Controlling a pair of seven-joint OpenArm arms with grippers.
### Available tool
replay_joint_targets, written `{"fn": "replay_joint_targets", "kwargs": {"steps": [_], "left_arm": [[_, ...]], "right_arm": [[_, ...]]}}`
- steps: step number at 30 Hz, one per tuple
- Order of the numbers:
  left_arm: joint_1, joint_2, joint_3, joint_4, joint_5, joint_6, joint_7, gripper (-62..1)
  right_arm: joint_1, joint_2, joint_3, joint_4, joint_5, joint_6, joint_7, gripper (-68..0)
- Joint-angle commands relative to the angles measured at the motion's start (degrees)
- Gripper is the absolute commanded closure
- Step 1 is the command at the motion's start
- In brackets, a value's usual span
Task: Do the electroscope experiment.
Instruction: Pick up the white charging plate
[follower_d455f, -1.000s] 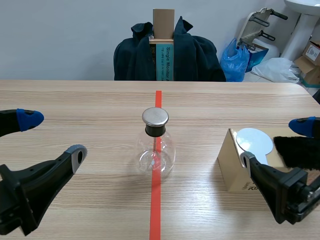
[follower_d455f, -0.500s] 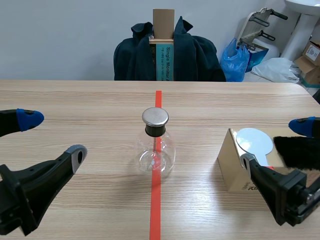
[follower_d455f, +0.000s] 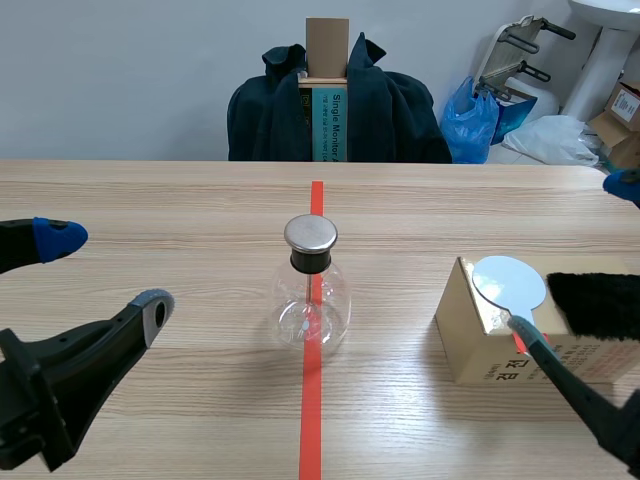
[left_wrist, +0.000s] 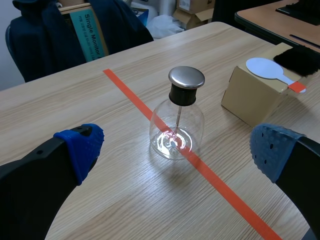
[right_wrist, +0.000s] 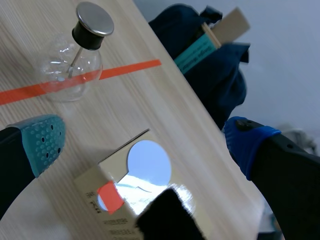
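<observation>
One flask (follower_d455f: 311, 300), one box (follower_d455f: 478, 345), one disc (follower_d455f: 509, 283), one fur pad (follower_d455f: 600, 305), left claw (follower_d455f: 106, 271) and right claw (right_wrist: 145, 140) spread, wooden desk (follower_d455f: 150, 200), jacket-draped chair (follower_d455f: 270, 110).

We take this for a lab corner of an office: a wooden table (follower_d455f: 150, 200) marked with tape (follower_d455f: 312, 420), a jacket (follower_d455f: 390, 110) behind it, and a blue bag (follower_d455f: 470, 125) and cardboard boxes (follower_d455f: 622, 120) past its far right corner.

One glass flask (follower_d455f: 311, 290), one cardboard box (follower_d455f: 468, 338), one white disc paddle (follower_d455f: 508, 282), one black fur pad (follower_d455f: 598, 303)
</observation>
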Motion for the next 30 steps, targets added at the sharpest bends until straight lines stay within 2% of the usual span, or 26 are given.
{"fn": "replay_joint_targets", "kwargs": {"steps": [1, 4, 9, 13, 16, 20, 30], "left_arm": [[0.0, 0.3, -0.3, 0.7, -0.4, 0.3, -0.8, -62.3], [0.0, 0.3, -0.3, 0.7, -0.4, 0.3, -0.8, -62.3], [0.0, 0.3, -0.3, 0.7, -0.4, 0.3, -0.8, -62.3], [0.0, 0.3, -0.3, 0.7, -0.4, 0.3, -0.8, -62.3], [0.0, 0.3, -0.3, 0.7, -0.4, 0.3, -0.8, -62.3], [0.0, 0.3, -0.3, 0.7, -0.4, 0.3, -0.8, -62.3], [0.0, 0.3, -0.3, 0.7, -0.4, 0.3, -0.8, -62.3]], "right_arm": [[-0.6, 0.6, 0.2, 0.3, -3.1, -4.2, 2.6, -67.9], [-2.1, 0.6, 0.2, 0.3, -11.6, -11.0, 7.3, -67.9], [-3.3, 0.1, 0.1, -0.7, -21.7, -16.8, 11.8, -67.9], [-2.6, -3.4, -0.8, -5.3, -30.6, -23.6, 17.0, -67.9], [-1.2, -7.5, -1.2, -11.2, -37.6, -30.2, 21.8, -67.9], [1.0, -11.8, -1.2, -18.8, -42.1, -38.0, 25.7, -67.9], [9.0, -17.1, -1.2, -35.0, -46.6, -51.5, 25.4, -67.9]]}}
